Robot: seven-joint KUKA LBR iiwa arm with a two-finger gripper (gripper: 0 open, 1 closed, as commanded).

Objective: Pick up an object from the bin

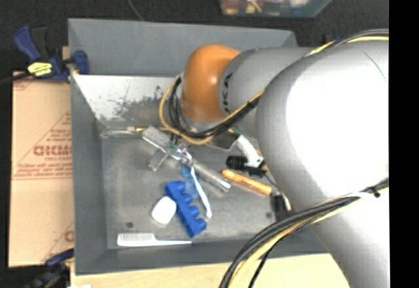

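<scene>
First, at the left of the grey bin [88, 169], we see a white toothbrush [152, 239] lying flat along the front wall, and just behind it a small white oval piece [163, 211] on the floor. Above that piece, toward the middle of the bin, hangs the gripper [149, 149]; its two pale fingers [154, 139] stand spread wide in a V over bare floor, their tips pointing left. Nearest to it are two things just to its right and front. One is a pale blue toothbrush [195, 187], which runs from beside the gripper's base down toward the front. The other is a bright blue ridged block [188, 210], which touches the white oval piece on one side and lies against the pale blue toothbrush on the other. Further right a grey rod [211, 177] lies slanted, then an orange pen [247, 182], with a small black thing [243, 163] and a white piece [247, 147] behind it, close under the arm. The arm's orange cover [203, 84] sits over the back of the bin.
</scene>
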